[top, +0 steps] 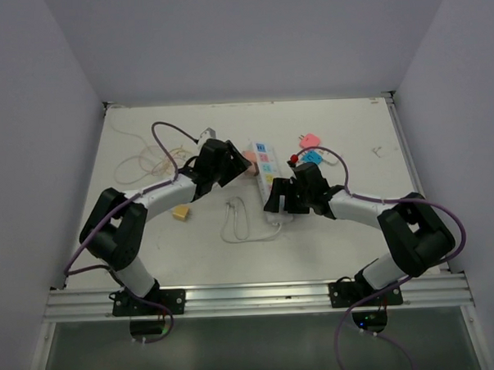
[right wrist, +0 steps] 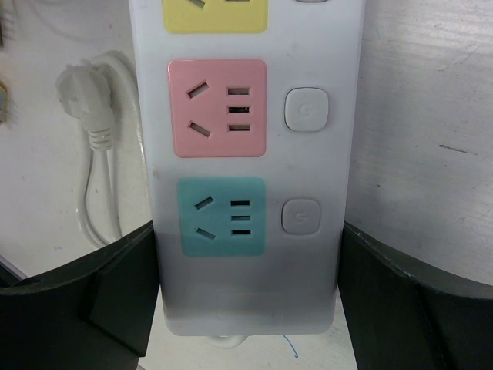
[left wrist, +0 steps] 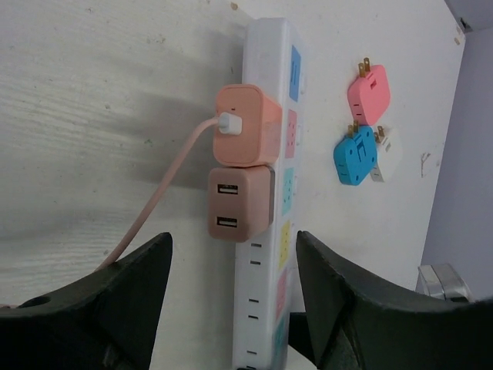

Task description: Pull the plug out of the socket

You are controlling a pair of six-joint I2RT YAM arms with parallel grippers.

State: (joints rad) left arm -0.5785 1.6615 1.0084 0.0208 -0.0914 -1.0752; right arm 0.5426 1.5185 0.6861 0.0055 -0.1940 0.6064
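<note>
The socket point(top: 264, 164) lies mid-table, running near to far, with a pink plug point(left wrist: 245, 126) and a brown USB plug point(left wrist: 239, 203) seated side by side in its left face. The left gripper point(left wrist: 233, 250) has its fingers apart, facing the brown USB plug without contact. The right gripper point(right wrist: 248, 293) is clamped across the socket's near end.

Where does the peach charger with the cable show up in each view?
Top external: the peach charger sits just left of centre, against the left side of the power strip.
Left wrist: upper centre, seated on the strip's side, cable trailing down-left.
Right wrist: not in it.
Shared landmark: the power strip with its pastel outlets, seen in all three views.
</note>
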